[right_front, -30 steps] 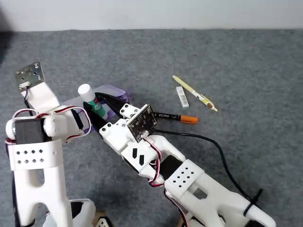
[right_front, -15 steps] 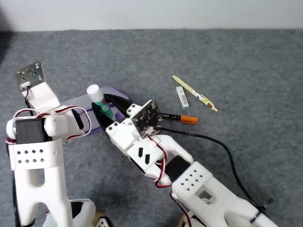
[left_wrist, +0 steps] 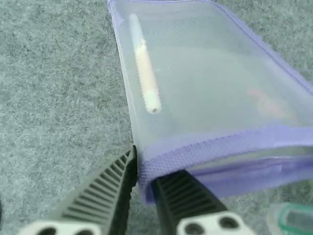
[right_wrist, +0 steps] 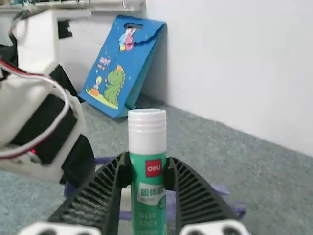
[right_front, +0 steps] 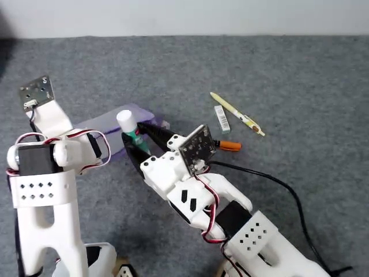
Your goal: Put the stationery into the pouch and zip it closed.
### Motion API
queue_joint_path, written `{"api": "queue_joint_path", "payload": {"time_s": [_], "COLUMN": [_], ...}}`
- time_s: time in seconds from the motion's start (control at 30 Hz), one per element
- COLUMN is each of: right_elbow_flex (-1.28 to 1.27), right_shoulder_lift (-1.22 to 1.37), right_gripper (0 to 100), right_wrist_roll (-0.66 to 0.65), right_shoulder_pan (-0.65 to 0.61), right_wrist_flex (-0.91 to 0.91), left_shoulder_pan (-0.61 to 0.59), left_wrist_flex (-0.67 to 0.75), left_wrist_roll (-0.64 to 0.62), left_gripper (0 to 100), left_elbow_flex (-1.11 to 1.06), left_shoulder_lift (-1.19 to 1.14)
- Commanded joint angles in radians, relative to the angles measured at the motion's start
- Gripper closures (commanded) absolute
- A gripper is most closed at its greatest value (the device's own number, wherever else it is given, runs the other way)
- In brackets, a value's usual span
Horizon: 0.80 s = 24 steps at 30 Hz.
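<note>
Right gripper is clamped on the glue stick, jaws on the green body, white cap clear above the fingers. The high view puts that glue stick right at the end of the pouch that faces the loose items. I can't tell whether the two touch.

Left gripper is pinched on the pouch's purple-trimmed edge. Its wrist view looks through the clear pouch wall to a pale pen already lying inside. In the high view the left arm covers that pinch point.

The high view gives the leftovers on the grey mat. Yellow pen and eraser lie just beside each other, well apart from the pouch. The orange-capped marker is nearer, partly hidden by the right arm's camera board.

The right wrist view adds the background: a blue gift bag leaning on the wall.
</note>
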<state>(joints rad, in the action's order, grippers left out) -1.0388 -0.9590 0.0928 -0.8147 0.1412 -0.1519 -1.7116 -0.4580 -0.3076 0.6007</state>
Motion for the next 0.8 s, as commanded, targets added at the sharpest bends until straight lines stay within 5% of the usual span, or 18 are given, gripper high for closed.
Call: {"api": "queue_joint_path", "payload": {"time_s": [0.0,0.23,0.77], "right_elbow_flex": [0.015,0.08,0.295], "right_shoulder_lift": [-0.03,0.102,0.452], "right_gripper": [99.0,99.0,99.0], "right_wrist_roll": [0.009,0.006,0.017], "right_shoulder_pan": [0.013,0.015,0.013], "right_wrist_flex": [-0.085,-0.263,-0.328], "left_shoulder_pan": [0.006,0.008,0.006], "left_wrist_flex": [-0.012,-0.012,-0.011], "left_wrist_roll": [-0.009,-0.009,-0.011], "left_gripper": [99,99,99], "left_elbow_flex": [0.074,0.108,0.12], "left_shoulder_lift": [-0.005,-0.006,-0.006]}}
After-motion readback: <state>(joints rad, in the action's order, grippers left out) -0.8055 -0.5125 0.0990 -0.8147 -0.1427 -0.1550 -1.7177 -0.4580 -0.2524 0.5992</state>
